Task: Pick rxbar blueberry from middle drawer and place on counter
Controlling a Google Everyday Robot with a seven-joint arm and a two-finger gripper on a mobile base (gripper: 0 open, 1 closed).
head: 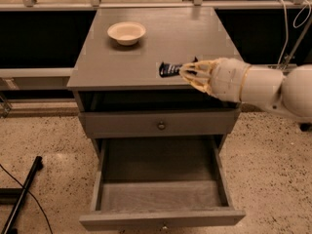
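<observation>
The rxbar blueberry (169,69), a dark wrapper with white lettering, is held in my gripper (183,72) over the front part of the counter (165,38). I cannot tell if the bar touches the top. The cream fingers (197,74) are shut on the bar's right end, and my white arm reaches in from the right. The middle drawer (105,179) is pulled out below, and its grey floor shows nothing on it.
A cream round bowl (126,32) stands at the back left of the counter. A closed drawer front with a round knob (161,126) sits above the open drawer. A pale ledge with metal posts (146,4) runs behind. A black bar (22,199) lies on the speckled floor, left.
</observation>
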